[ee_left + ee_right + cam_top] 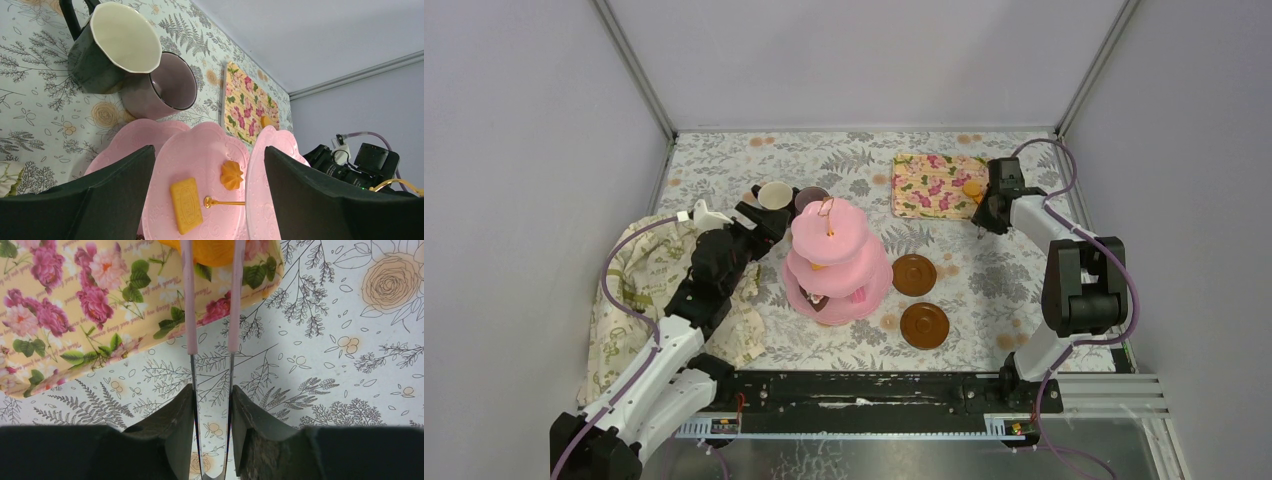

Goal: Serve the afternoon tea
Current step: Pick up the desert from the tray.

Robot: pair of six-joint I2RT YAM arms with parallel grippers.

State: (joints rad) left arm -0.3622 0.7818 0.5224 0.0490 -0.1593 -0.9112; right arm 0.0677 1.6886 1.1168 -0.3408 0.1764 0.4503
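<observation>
The pink three-tier cake stand [836,262] with its gold loop handle stands mid-table. In the left wrist view its middle tier [200,145] carries a yellow biscuit [186,205] and an orange sweet [232,175]. My left gripper [769,222] hovers open at the stand's left, beside two dark mugs [774,195] [810,199]. Two brown saucers [914,274] [924,325] lie right of the stand. My right gripper [212,395] is shut on pink-tipped metal tongs [189,315]. The tong tips straddle an orange sweet [210,250] on the floral tray [75,315].
A beige leaf-print cloth [649,290] lies bunched under the left arm. The floral tray [936,186] sits at the back right, near the enclosure's rear wall. The two mugs [107,47] [165,92] touch each other just behind the stand.
</observation>
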